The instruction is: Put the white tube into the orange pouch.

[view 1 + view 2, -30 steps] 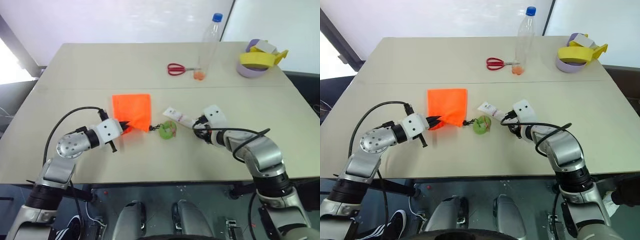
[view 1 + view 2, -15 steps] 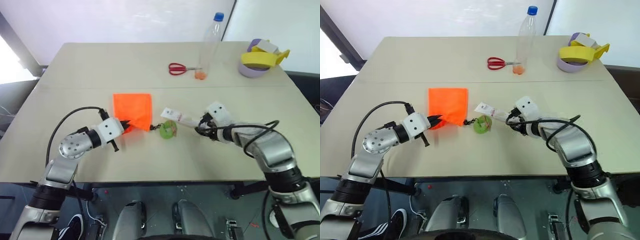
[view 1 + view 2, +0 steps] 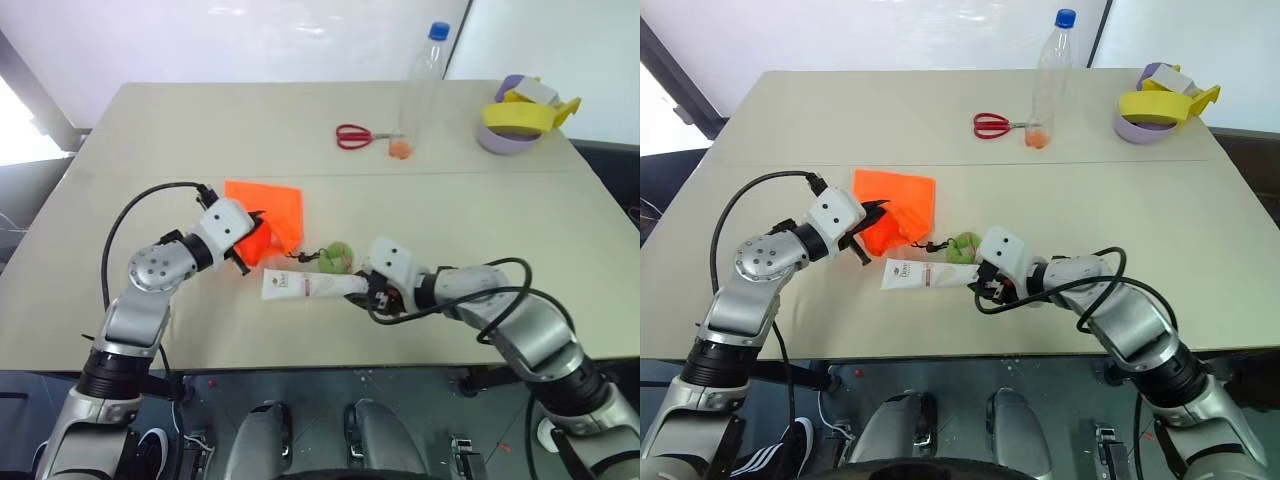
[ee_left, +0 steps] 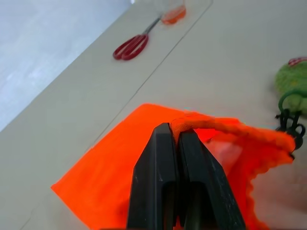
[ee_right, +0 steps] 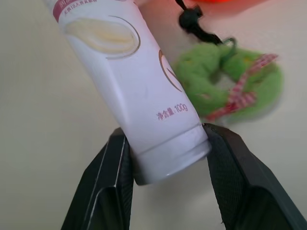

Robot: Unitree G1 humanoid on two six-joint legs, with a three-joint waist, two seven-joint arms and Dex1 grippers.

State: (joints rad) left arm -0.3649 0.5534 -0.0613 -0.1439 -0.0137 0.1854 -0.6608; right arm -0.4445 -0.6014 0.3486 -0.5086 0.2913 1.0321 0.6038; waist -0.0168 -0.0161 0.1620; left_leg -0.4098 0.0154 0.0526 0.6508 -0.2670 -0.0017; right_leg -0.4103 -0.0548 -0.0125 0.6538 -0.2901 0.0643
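Observation:
The orange pouch (image 3: 272, 212) lies left of the table's middle, with its near edge lifted off the surface. My left gripper (image 3: 250, 238) is shut on the pouch's rim (image 4: 192, 123), and the mouth gapes open beside the fingers (image 4: 158, 158). A dark cord runs from the pouch to a green toggle (image 3: 338, 258). The white tube (image 3: 305, 286) hangs just above the table in front of the pouch, its flat end toward my left arm. My right gripper (image 5: 168, 154) is shut on the tube's cap end (image 5: 172, 153), just right of the toggle.
At the far side stand a tall clear bottle with a blue cap (image 3: 421, 90) and red-handled scissors (image 3: 354, 138). Yellow and purple tape rolls (image 3: 520, 122) sit at the far right corner. The table's front edge (image 3: 330, 362) runs close below both grippers.
My right gripper has carried the tube left and toward the front edge, swinging its flat end toward the pouch. My left gripper has raised the pouch's rim, and the mouth has opened.

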